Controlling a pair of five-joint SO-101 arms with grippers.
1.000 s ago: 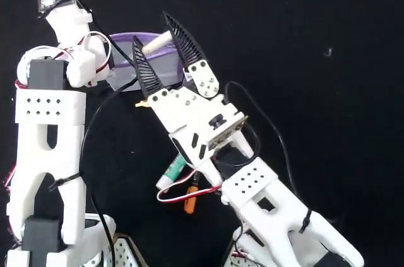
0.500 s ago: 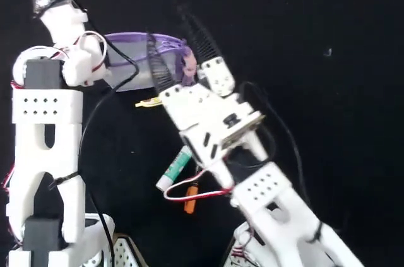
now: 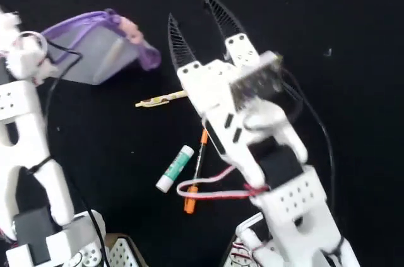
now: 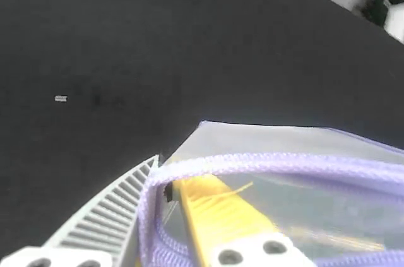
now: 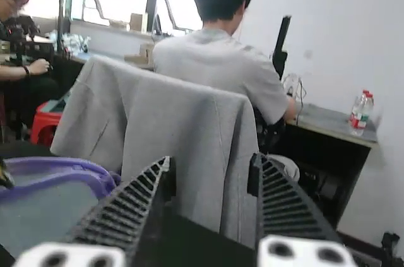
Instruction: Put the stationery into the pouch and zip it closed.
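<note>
High view: packing unfinished.
Left tool (image 4: 165, 175) clamps clear purple-zipped pouch (image 3: 95, 52); right tool (image 3: 189, 7) open, empty; white glue stick (image 3: 175, 168), orange pen (image 3: 196, 172), patterned pencil (image 3: 161, 98) outside.

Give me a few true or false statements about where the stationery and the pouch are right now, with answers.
The glue stick lies on the table. True.
The right pincer holds the orange pen. False: it is open and empty; the orange pen lies on the table.
The left pincer grips the rim of the pouch. True.
The patterned pencil is inside the pouch. False: it lies on the table.
</note>
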